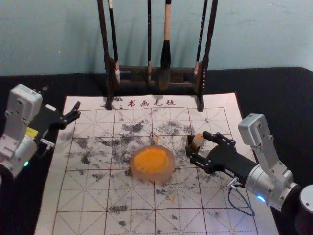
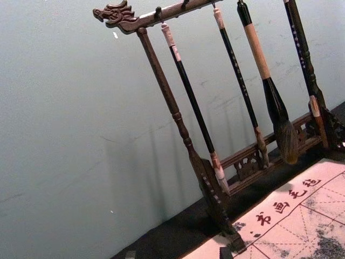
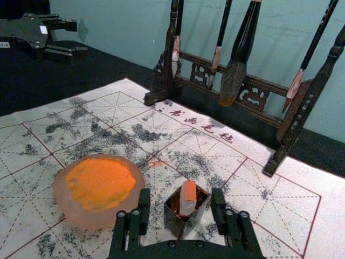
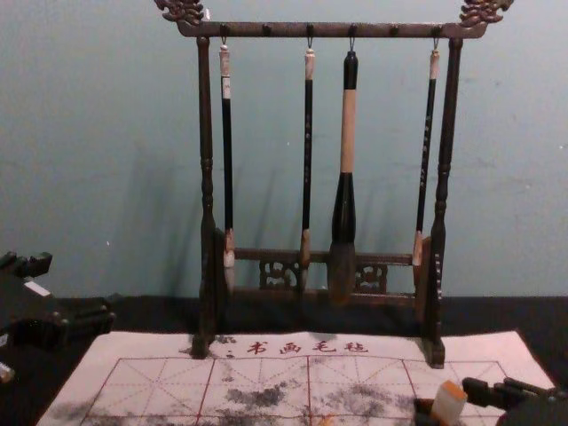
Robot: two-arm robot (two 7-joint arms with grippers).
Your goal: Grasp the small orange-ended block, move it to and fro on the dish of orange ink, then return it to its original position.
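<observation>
Chest view: left gripper (image 4: 78, 288) at the left edge, wide, nothing between its fingers. Block (image 4: 450, 402) at lower right, tilted, orange end up. Rack (image 4: 330, 30) with brushes (image 4: 348, 133) hanging behind.

Head view: right gripper (image 1: 197, 146) right of centre, over the mat (image 1: 88, 196), fingers spread around the block in its dark cup (image 1: 190, 143). Dish (image 1: 151, 177) of orange ink (image 1: 151, 160) near centre, left of the block.

Right wrist view: block sits in the cup at lower centre, between the spread fingers, with gaps between it and them (can't tell if either finger touches the cup). Dish at left.

Left wrist view: rack and brushes, upper right.
</observation>
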